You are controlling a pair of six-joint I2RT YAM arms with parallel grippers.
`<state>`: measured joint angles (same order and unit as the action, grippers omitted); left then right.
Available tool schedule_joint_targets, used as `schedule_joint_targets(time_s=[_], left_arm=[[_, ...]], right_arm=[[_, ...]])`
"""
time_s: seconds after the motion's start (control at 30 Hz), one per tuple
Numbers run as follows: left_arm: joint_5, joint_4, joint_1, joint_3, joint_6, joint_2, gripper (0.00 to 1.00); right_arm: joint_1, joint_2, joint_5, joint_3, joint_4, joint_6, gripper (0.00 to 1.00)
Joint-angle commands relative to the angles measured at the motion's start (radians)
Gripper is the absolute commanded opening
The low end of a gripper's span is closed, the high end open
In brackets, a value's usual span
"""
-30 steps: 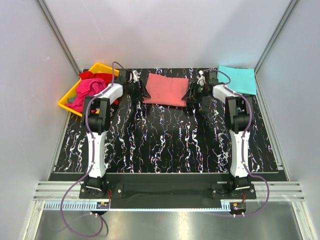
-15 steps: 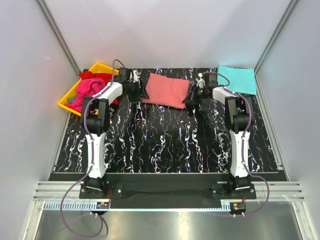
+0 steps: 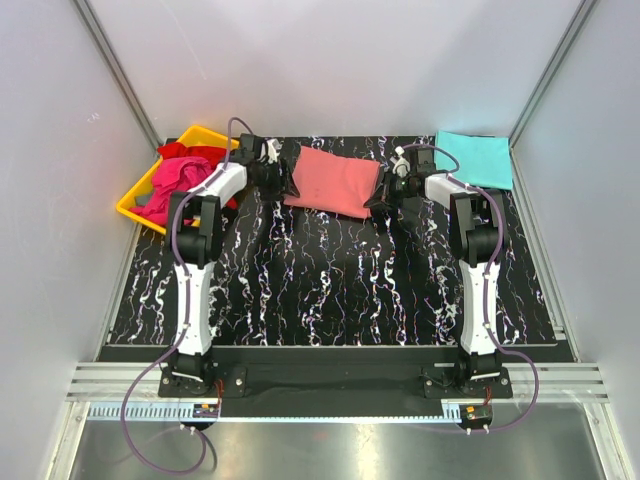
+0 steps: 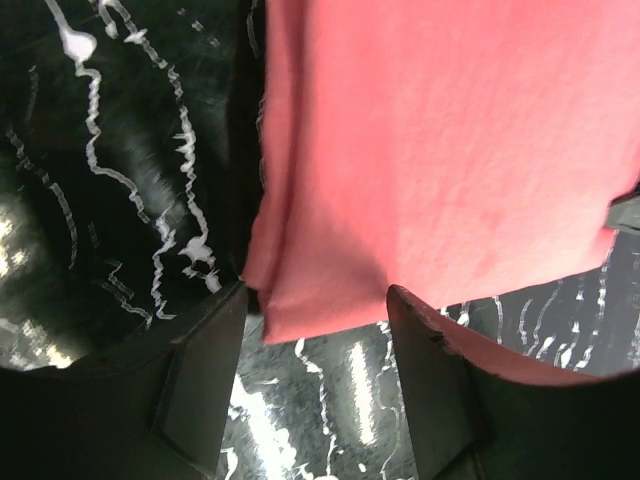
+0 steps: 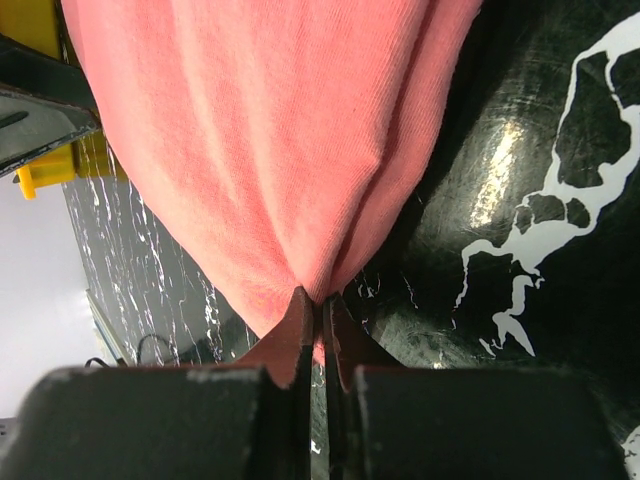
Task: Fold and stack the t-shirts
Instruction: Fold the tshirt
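Salmon-pink cloth: the salmon-pink shirt [image 3: 332,182] lies folded into a flat rectangle at the far middle of the table [image 3: 330,290], btwn the two grippers.
Long axis: we read it as running L–R across the table, tilted a little, so the R end sits slightly nearer the arm bases than the L end.
Which end is neck: we can't tell; no collar or sleeve shows on the folded cloth.
L side: the left gripper [image 3: 283,186] is at the shirt's L short edge, by the near corner. In its wrist view we see the fingers [image 4: 205,370] spread wide, w/ the shirt's corner lying btwn them and no pinch on it.
R side: the right gripper [image 3: 377,199] is at the R short edge, by the near corner. In its wrist view we see the fingers clamped tight on a pinch of the pink cloth, which puckers into creases fanning away from the tips.
R corner lifted or flat: we can't tell.
Far R corner: the turquoise shirt [image 3: 477,158] lies folded flat, well apart from the pink one, its long axis also approx L–R.
Far L corner: the yellow tray [image 3: 135,202] holds the magenta shirt [image 3: 175,180] as a crumpled heap, w/ the red shirt [image 3: 205,153] bunched just behind it, touching.
Surface: black w/ white marbling.
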<state>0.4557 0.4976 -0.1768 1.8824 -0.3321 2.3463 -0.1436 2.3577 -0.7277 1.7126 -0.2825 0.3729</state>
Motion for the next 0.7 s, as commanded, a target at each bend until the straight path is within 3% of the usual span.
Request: schedule_joint_targets(time_s=[0.0,0.03,0.13,0.17,0.23,0.37,0.6,0.67], left_arm=[[0.058,-0.022,0.0,0.053,0.011,0.03,0.61],[0.061,-0.015,0.0,0.057,0.011,0.033,0.58],[0.066,-0.016,-0.001,0.032,0.005,0.022,0.32],[0.057,-0.014,-0.001,0.011,-0.011,0.009,0.14],[0.044,0.021,-0.001,-0.021,-0.037,-0.011,0.0],[0.058,-0.01,-0.026,-0.189,-0.099,-0.158,0.0],[-0.048,-0.019,-0.122,-0.583,-0.185,-0.432,0.0],[-0.074,-0.021,-0.122,-0.675,-0.205,-0.5,0.19]], right_arm=[[0.006,0.015,-0.018,0.013,-0.027,-0.025,0.02],[0.006,0.017,-0.018,0.015,-0.027,-0.025,0.03],[0.007,0.015,-0.019,0.009,-0.032,-0.025,0.03],[0.009,0.012,-0.016,0.007,-0.038,-0.023,0.02],[0.009,-0.001,0.005,0.001,-0.089,-0.034,0.02],[0.009,-0.083,0.06,-0.132,-0.138,-0.012,0.02],[0.004,-0.355,0.09,-0.507,-0.057,0.052,0.04],[0.004,-0.4,0.097,-0.589,-0.057,0.04,0.14]])
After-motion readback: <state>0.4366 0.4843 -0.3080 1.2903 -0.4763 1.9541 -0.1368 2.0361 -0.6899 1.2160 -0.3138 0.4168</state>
